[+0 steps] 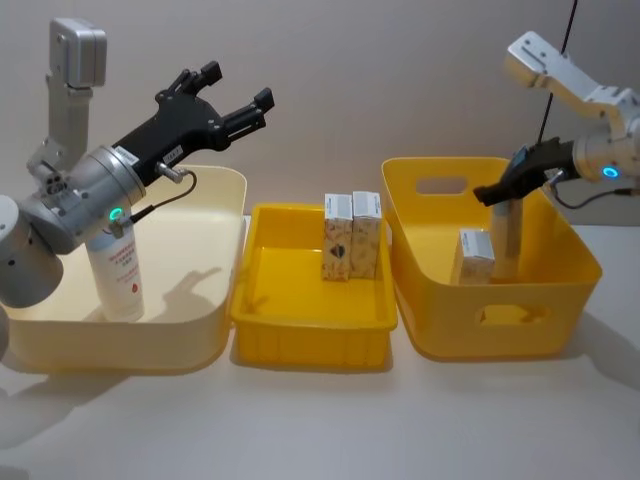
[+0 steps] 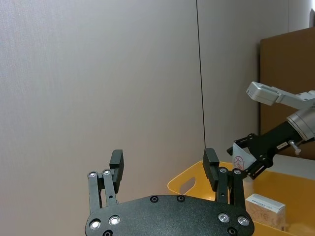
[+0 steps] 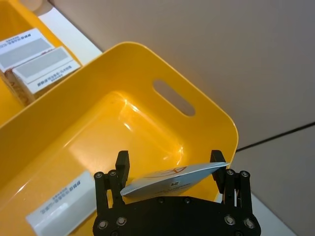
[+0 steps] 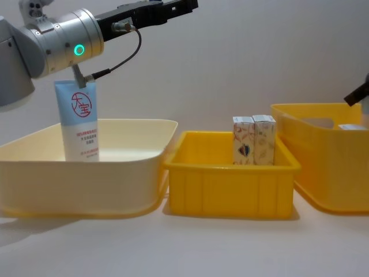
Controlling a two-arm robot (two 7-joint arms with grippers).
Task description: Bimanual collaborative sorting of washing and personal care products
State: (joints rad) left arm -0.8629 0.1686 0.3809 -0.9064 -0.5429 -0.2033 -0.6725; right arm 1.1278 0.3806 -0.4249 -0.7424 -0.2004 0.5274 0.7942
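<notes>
Squeeze tube [image 1: 507, 232] stands upright in the deep yellow tub [image 1: 575, 280], its flat crimped end uppermost and loosely between the open fingers [image 3: 122, 169] of the right gripper [image 3: 173, 178], long axis vertical. Beside it in that tub stands a small carton [image 1: 474, 256] with a white top. The middle yellow tray [image 1: 310, 328] holds two upright patterned cartons [image 1: 351, 235], touching side by side, box-shaped and matte. In the cream tub [image 1: 190, 335] on the robot's left another tube [image 4: 80, 121], smooth pale blue plastic with a red circle logo, stands upright with its crimp at the top. Above it the left gripper [image 2: 164, 169] hangs in the air, fingers spread wide around nothing.
</notes>
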